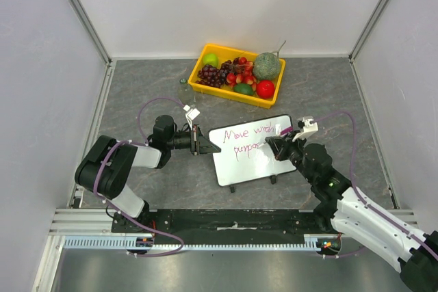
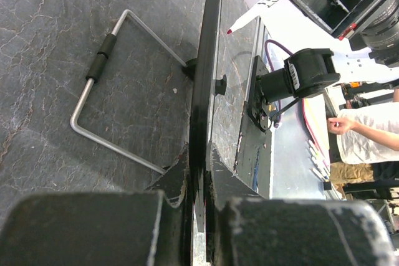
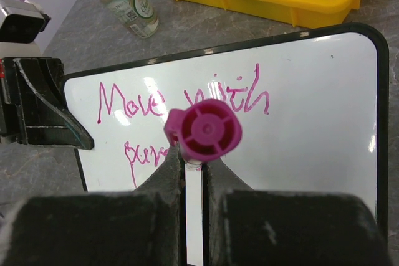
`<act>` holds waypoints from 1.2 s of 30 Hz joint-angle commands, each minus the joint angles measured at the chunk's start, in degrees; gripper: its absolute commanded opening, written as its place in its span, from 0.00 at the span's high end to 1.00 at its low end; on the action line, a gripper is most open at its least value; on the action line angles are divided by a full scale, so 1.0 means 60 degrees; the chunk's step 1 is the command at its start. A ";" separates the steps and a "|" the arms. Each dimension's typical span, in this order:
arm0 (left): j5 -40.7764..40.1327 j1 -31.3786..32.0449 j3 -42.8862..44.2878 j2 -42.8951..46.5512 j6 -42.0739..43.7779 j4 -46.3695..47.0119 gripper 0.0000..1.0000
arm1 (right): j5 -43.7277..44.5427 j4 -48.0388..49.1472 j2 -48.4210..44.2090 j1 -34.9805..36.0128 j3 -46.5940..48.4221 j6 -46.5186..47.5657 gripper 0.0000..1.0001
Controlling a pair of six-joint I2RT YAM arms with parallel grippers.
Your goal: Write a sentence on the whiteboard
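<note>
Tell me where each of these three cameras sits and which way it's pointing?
Top external: above and behind the arms, looking down on the glossy black-rimmed whiteboard and both arms.
Left wrist: on the left arm, sighting along the whiteboard's edge; left gripper clamps it.
Right wrist: on the right arm, facing the magenta handwritten sentence; right gripper holds a magenta-capped marker.
Shared: both wrist views show the whiteboard.

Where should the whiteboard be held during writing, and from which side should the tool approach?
Probably the whiteboard by its thin left rim, coming from the left. Its stand lifts that edge free, and the lettering and marker lie further right. The left tool clamps there.
</note>
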State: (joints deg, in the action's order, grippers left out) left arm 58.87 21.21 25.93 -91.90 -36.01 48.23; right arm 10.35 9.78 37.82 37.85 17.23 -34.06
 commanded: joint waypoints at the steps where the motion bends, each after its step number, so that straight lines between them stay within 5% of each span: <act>1: -0.0232 0.0214 -0.0074 -0.0284 0.0933 -0.0802 0.98 | -0.0274 0.0391 -0.0385 -0.0082 0.0131 -0.0153 1.00; 36: -0.0247 0.0215 -0.0074 -0.0241 0.0977 -0.0846 0.98 | 0.0853 -0.0092 -0.0034 -0.0697 0.0086 0.0169 1.00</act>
State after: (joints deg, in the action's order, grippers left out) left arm 58.74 21.32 26.00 -91.90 -35.99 48.10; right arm 12.14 10.04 38.02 34.52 17.23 -34.02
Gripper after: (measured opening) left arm 0.074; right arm 0.070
